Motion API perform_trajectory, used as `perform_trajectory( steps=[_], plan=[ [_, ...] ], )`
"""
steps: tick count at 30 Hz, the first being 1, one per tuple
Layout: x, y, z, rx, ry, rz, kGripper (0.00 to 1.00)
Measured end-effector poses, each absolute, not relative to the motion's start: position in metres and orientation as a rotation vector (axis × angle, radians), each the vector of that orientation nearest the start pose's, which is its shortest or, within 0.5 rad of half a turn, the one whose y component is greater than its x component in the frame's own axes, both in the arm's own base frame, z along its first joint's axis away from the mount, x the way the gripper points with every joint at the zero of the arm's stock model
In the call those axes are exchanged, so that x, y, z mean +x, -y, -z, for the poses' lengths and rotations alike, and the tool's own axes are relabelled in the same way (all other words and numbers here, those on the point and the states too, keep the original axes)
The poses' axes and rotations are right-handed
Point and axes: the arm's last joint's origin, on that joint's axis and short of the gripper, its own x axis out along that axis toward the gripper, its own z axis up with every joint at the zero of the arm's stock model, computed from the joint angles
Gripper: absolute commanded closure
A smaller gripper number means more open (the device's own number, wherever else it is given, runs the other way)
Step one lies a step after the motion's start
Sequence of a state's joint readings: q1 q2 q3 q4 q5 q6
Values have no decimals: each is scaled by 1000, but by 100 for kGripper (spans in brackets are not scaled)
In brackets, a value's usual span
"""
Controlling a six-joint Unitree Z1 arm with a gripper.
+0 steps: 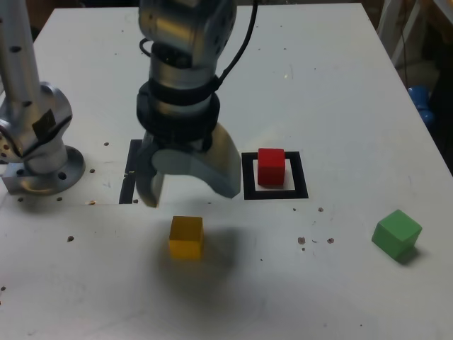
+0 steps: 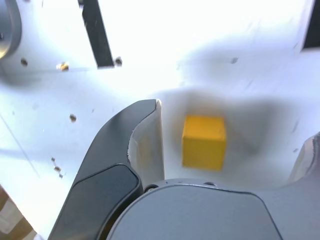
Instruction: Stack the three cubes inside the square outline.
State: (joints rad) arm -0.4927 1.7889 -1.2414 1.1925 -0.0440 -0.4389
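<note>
The red cube (image 1: 271, 166) sits inside the black square outline (image 1: 276, 193), toward its far side. Nearer the front of the table, the yellow cube (image 1: 186, 236) rests to the exterior view's left of the outline. The green cube (image 1: 396, 232) lies turned at an angle at the exterior view's right. My gripper (image 1: 187, 191) hangs open just above and behind the yellow cube, holding nothing. In the wrist view the yellow cube (image 2: 204, 141) lies on the table between the spread fingers (image 2: 145, 135) of the gripper (image 2: 236, 120), untouched.
The arm's metal base (image 1: 35, 149) stands at the exterior view's left. A thin black strip (image 1: 132, 173) (image 2: 97, 35) lies behind the gripper. Small dark specks (image 1: 311, 241) dot the white table. Blue objects (image 1: 422, 103) sit beyond the table's right edge.
</note>
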Motion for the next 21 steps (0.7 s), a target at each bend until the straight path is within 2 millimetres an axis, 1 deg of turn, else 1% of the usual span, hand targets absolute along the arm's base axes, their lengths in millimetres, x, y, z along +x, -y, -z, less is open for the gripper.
perform_trajectory(
  steps=[5,10,17,21],
  plan=[
    [232,144,-260,67,-1751,39,2],
    [233,155,-247,71,-1769,68,3],
    [234,158,-226,69,-1781,80,6],
    [234,159,-221,69,-1784,86,9]
  ],
)
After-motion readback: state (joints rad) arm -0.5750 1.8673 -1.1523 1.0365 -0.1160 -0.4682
